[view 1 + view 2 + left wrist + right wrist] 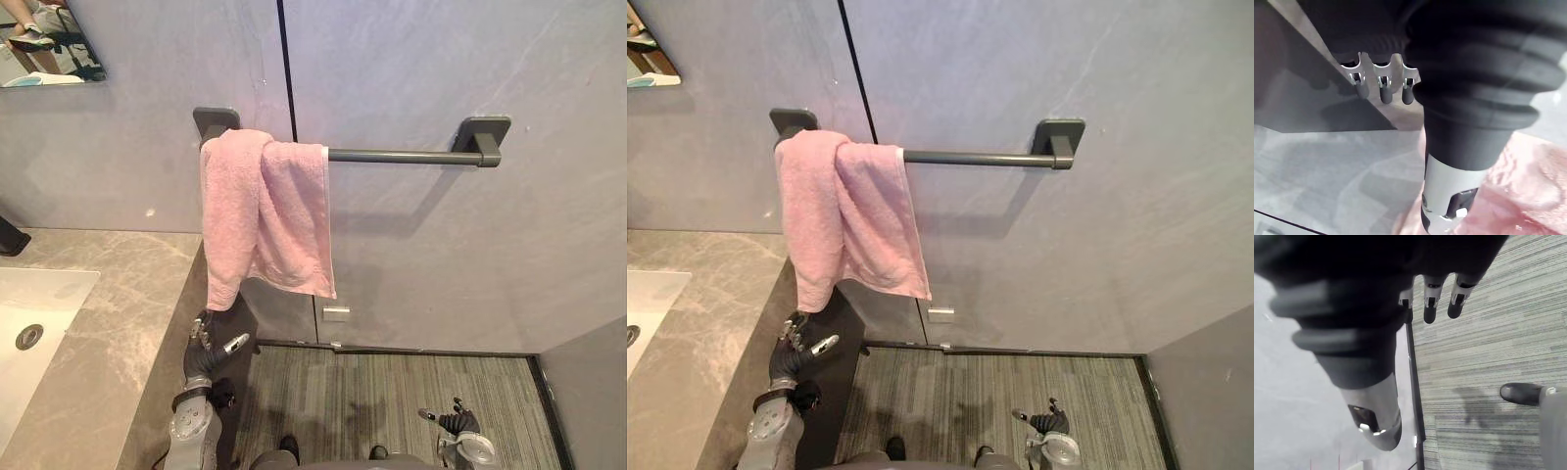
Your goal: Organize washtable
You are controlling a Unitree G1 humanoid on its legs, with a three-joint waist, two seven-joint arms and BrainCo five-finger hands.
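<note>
1. The robot's left hand (202, 358) wears a dark ribbed cover (1484, 73) over back and wrist.
2. Its silver fingers (1382, 87) end in dark tips.
3. The right hand (457, 423) looks alike, above a rounded silver-grey forearm (476, 450).

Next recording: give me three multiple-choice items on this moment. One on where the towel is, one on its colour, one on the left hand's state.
1. Where is the towel?
A. Draped over the left end of the towel bar
B. Lying in the sink
C. Spread on the floor

2. What colour is the towel?
A. White
B. Pink
C. Blue

3. What state is the left hand in?
A. Curled round the towel
B. Gripping the bar
C. Open, holding nothing

Answers:
1 A: the towel hangs bunched over the bar, next to its left bracket.
2 B: the cloth is pink in both eye views.
3 C: the fingers are spread with nothing between them, below the towel's lower edge.
</note>
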